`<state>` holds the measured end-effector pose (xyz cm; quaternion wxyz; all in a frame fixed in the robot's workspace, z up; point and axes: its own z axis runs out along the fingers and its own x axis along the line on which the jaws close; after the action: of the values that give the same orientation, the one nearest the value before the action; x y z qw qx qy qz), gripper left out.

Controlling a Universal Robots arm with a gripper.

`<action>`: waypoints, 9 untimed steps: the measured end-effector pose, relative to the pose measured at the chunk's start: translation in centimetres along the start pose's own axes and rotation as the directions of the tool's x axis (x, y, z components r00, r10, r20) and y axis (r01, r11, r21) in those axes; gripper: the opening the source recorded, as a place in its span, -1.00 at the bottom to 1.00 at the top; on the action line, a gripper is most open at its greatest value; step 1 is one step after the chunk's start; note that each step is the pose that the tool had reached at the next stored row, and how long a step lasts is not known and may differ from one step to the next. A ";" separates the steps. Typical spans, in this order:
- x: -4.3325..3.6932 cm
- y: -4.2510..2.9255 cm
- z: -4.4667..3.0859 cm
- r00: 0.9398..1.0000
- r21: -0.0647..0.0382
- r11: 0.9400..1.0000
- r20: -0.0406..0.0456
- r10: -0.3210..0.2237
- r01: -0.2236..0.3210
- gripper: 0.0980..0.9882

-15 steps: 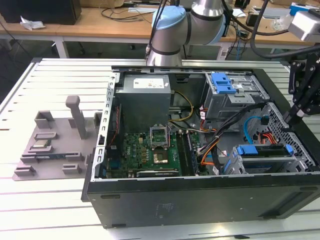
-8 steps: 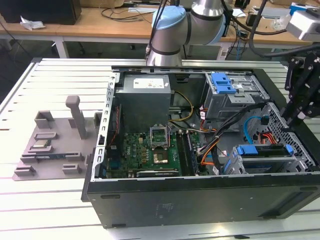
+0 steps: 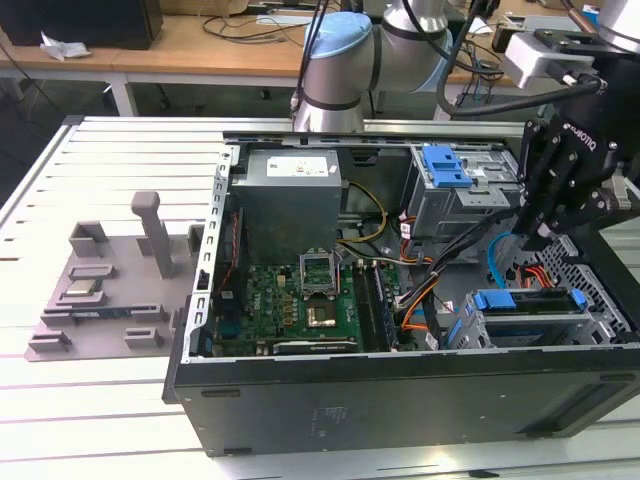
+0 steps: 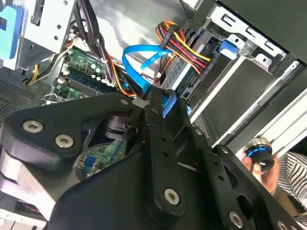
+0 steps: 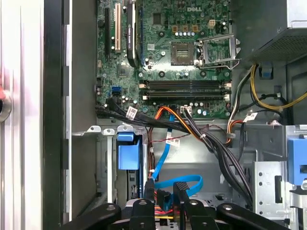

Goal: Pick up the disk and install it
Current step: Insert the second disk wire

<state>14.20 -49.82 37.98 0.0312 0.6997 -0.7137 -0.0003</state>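
The disk lies flat in the drive bay at the near corner of the open computer case, on the exterior view's right, with its blue carrier bracket showing at both ends. In the first wrist view the carrier's blue tab sits in the bay slot. My black gripper hangs just above and behind the bay, apart from the disk. Its fingers are partly open with nothing between them, over the blue data cable.
Inside the case are the motherboard with an open processor socket, the grey power supply, a blue latch on a metal cage and cable bundles. A grey parts fixture lies outside. A hand holds a knob.
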 end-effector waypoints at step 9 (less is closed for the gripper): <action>1.18 -0.03 0.07 1.000 0.000 1.000 0.000 0.000 0.000 -0.86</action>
<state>14.20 -51.01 37.97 0.0312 0.6998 -0.7137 -0.0003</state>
